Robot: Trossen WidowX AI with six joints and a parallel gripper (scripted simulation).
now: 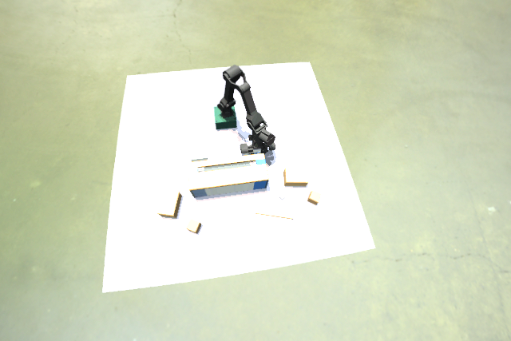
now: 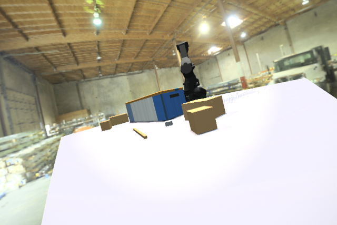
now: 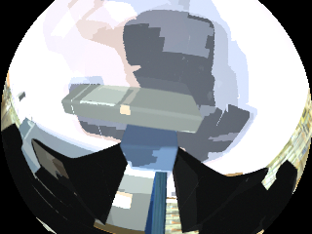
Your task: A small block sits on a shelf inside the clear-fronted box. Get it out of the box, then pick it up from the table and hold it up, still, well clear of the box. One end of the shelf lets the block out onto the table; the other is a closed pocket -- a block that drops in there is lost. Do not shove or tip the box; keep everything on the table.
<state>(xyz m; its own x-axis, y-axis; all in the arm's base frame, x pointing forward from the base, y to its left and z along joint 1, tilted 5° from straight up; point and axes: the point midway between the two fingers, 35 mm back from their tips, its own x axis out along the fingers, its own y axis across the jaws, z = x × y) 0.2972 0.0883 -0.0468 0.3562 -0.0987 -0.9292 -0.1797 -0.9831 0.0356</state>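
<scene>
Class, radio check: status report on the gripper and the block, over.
Gripper low behind the box's blue end, fingers part-closed, grip unconfirmed. Small grey block on table before the box, untouched. Tan blocks nearby, over.

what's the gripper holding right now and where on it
Cannot be told: the gripper sits half-closed around a small blue piece beside a long grey-green bar, grip unconfirmed.
</scene>
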